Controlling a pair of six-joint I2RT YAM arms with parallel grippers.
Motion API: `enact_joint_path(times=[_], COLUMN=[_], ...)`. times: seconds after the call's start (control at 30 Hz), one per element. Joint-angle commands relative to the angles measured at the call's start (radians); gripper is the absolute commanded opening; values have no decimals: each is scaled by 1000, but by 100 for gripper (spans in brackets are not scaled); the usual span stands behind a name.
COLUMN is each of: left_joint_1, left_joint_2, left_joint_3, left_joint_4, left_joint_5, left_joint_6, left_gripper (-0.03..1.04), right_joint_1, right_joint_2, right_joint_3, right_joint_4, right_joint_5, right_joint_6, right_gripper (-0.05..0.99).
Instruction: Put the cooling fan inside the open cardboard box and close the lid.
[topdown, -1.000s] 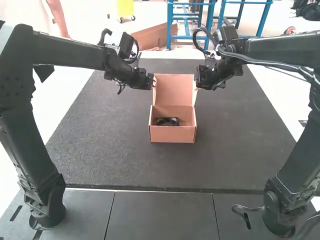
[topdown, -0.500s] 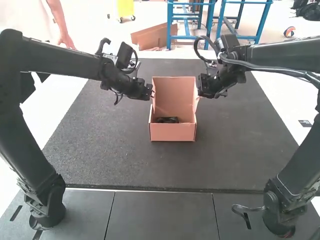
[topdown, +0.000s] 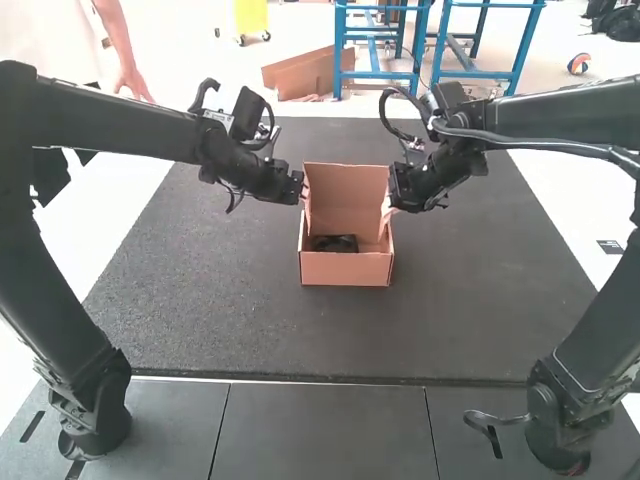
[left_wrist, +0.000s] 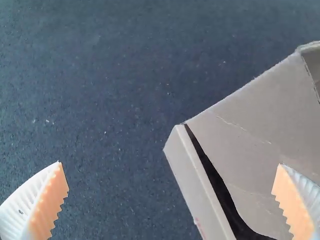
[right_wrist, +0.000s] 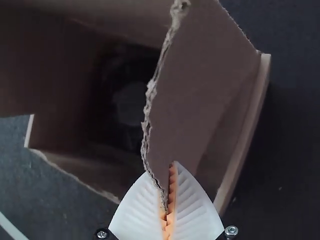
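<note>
High view gives you the change first: over the last second the right end effector (topdown: 390, 202) has dropped from the upper corner of the tall brown cardboard lid (topdown: 345, 190) and drawn toward the front. The lid's top edge now sits lower in the centre of the frame, so the panel has begun to tip forward over the small brown cardboard box (topdown: 345, 265). The left end effector (topdown: 296, 187) has slid down along the lid's left edge as well. You can take this to mean the placing is done and the closing has started: the round black cooling fan (topdown: 335, 241) lies on the box floor, seen through the opening just below frame centre, and the lid is not yet down. In the right wrist view the white ribbed fingers (right_wrist: 190, 205) are pressed together, pinching the ragged edge of the lid's side flap (right_wrist: 200, 100), with the fan a dim shape deep in the box behind it. In the left wrist view the orange pads (left_wrist: 47, 197) stand wide apart on either side of a cardboard corner, not touching it as far as you can see. Both black arms reach in from the frame's left and right edges at about lid height, wrists angled toward each other above the dark matted counter (topdown: 200, 290).
</note>
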Motion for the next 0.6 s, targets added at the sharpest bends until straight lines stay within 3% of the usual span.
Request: enact_joint_path(times=[0.0,0.13,0.27,0.4,0.43,0.5,0.57], left_joint_1=[-6,-15,-29,-24,-24,-21,-18], left_joint_2=[-60,-93,-137,-175,-185,-198,-208], left_joint_3=[-21,-64,-104,-125,-127,-129,-127], left_joint_4=[1,-11,-29,-57,-63,-71,-74], left_joint_5=[12,12,9,9,9,9,6], left_joint_6=[-3,-2,3,4,3,3,4], left_gripper=[97,97,97,97,97,97,97], right_joint_1=[19,19,19,11,10,1,-10], right_joint_2=[-39,-42,-44,-50,-53,-68,-84], right_joint_3=[-30,-58,-77,-71,-64,-42,-24], right_joint_4=[-12,-33,-56,-64,-64,-64,-65], right_joint_5=[-26,-3,65,70,68,62,39], right_joint_6=[0,-6,-66,-69,-65,-42,-39], right_gripper=[-1,-1,-1,2,12,47,70])
